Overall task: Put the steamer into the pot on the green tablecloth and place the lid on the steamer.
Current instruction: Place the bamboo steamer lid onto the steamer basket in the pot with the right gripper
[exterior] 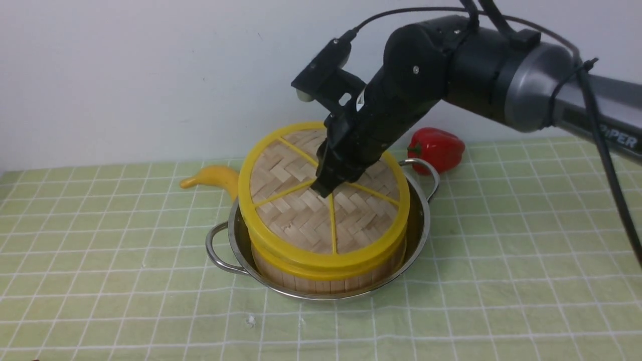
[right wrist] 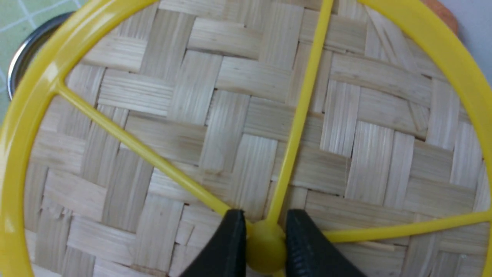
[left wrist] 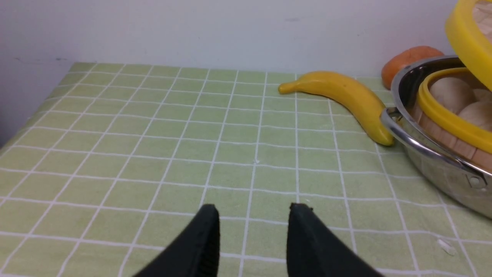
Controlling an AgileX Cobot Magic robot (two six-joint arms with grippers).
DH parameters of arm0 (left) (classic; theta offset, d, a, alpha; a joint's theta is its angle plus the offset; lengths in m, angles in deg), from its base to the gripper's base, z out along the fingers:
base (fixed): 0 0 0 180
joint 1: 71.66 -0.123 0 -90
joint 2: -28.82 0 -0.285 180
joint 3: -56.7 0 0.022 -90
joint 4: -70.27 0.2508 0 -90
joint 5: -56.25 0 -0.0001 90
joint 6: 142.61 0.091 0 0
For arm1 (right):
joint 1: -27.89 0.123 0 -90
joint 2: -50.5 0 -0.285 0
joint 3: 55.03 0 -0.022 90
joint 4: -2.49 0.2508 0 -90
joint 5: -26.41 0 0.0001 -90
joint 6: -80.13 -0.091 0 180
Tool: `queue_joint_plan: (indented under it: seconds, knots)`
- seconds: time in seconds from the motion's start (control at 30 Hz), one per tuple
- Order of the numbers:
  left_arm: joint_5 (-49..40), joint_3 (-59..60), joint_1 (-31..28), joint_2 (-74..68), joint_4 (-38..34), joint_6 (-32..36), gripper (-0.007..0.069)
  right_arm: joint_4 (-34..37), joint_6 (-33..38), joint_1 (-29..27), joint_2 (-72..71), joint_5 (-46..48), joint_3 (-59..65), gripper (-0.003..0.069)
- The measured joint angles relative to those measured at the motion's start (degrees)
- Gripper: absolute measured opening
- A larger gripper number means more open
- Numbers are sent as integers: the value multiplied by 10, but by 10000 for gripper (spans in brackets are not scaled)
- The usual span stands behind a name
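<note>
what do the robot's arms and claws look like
The right arm has bulky black joints and grey cylindrical links, one marked PiPER in white. Black cables run along it, and a small black camera box sits near the wrist. The right claw and left claw each have two black tapered fingers; the right one's inner faces are ribbed.

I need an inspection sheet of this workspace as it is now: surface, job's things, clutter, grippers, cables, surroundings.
Surface: green tablecloth, lying flat; a few white specks near the front.
Job's things: pot on the cloth; steamer inside it, holding buns; lid tilted over the steamer, not seated.
Clutter: banana beside the pot's handle; red pepper behind the pot.
Grippers: right gripper shut on the lid's hub; left gripper open, empty, over bare cloth.
Cables: black cable along the right arm, away from the pot.
Surroundings: plain white wall; nothing else seen.
</note>
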Motion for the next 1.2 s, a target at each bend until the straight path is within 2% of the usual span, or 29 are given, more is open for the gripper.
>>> queue_joint_plan:
  seconds: [1.2]
  knots:
    - [0,0,0,0,0,0,243,4,24,0,51,-53,-3,146]
